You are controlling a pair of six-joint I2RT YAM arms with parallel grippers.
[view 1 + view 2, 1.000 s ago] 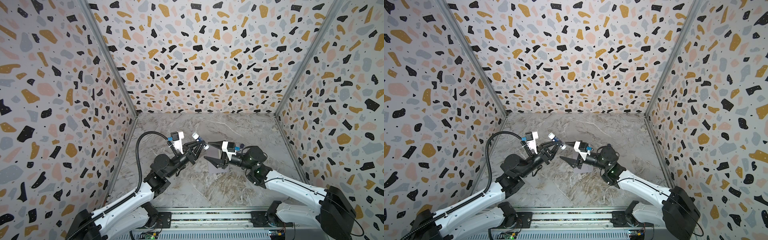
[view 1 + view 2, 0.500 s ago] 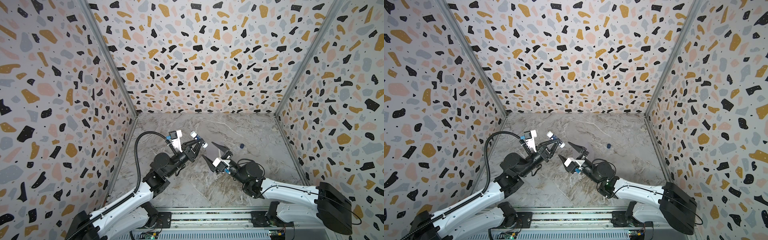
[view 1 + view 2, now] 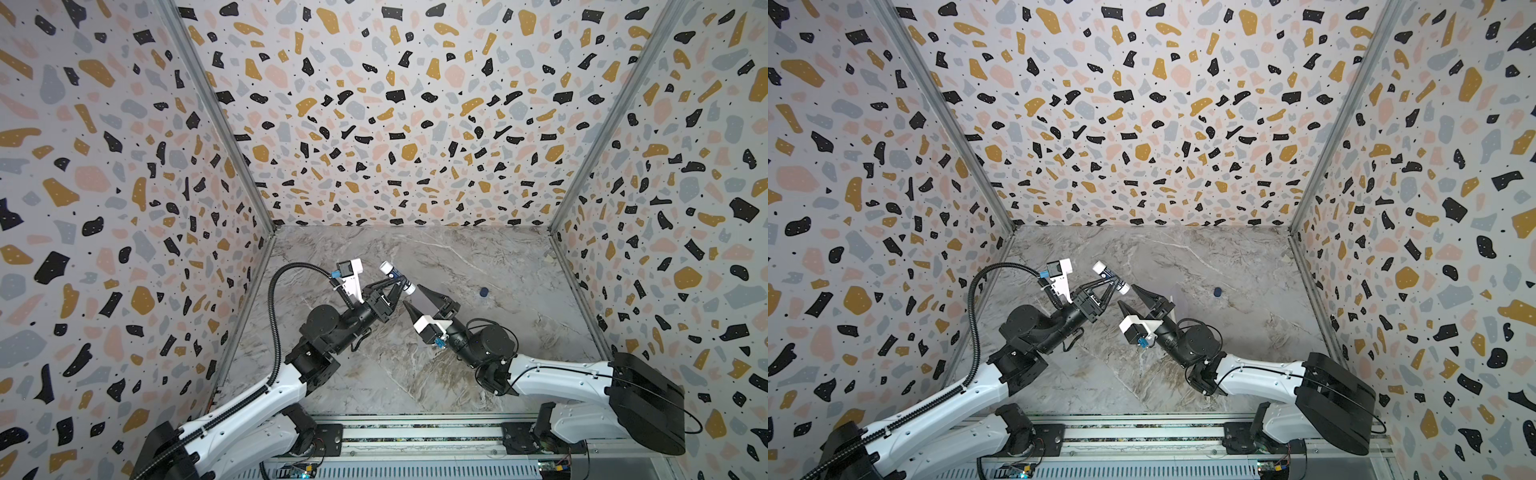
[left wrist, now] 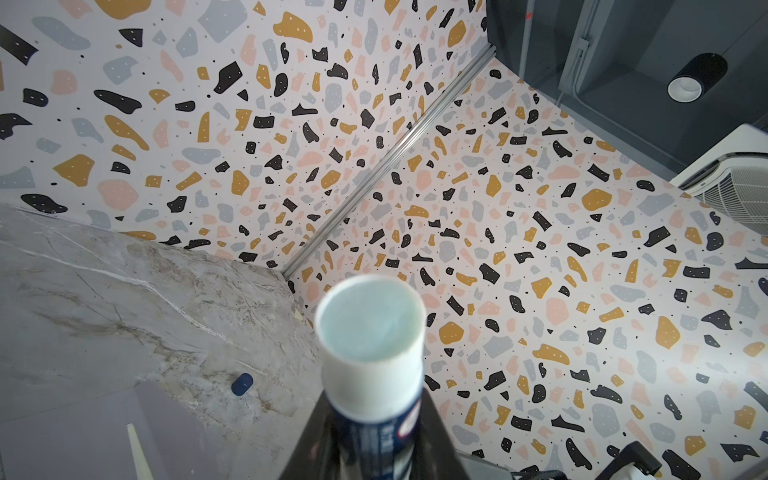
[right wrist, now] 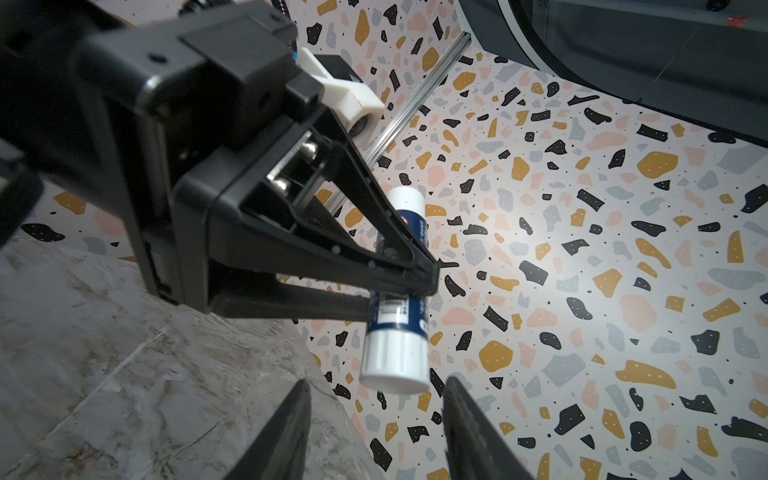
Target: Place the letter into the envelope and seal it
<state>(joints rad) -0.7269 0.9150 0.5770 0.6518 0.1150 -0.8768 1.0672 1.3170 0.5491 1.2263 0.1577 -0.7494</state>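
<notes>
Glue stick (image 3: 390,269) up off the table, and we've got it clamped across its blue-labelled middle by the left gripper (image 3: 402,282), both black fingers pressed tight against the tube. In the left wrist view its open end (image 4: 370,324) faces us, a pale, blurred disc of glue with no cap on it. That small dark blue cap (image 3: 483,292) sits alone on the marble table (image 3: 457,257), well off toward the right wall. Over to the right gripper (image 3: 411,294): it points up at the stick from below with its jaws spread, holding nothing. From its own wrist camera we see the two dark fingertips (image 5: 305,390) on either side of the stick's white base (image 5: 395,365), just short of it and not touching. Now the envelope (image 3: 1179,299): it lies flat on the table beneath the right gripper, a plain grey-lavender sheet, mostly hidden by that arm in both top views. In the left wrist view we catch more of it (image 4: 75,436), with a thin cream strip (image 4: 139,451) showing on it; whether that is the letter, we cannot tell.
</notes>
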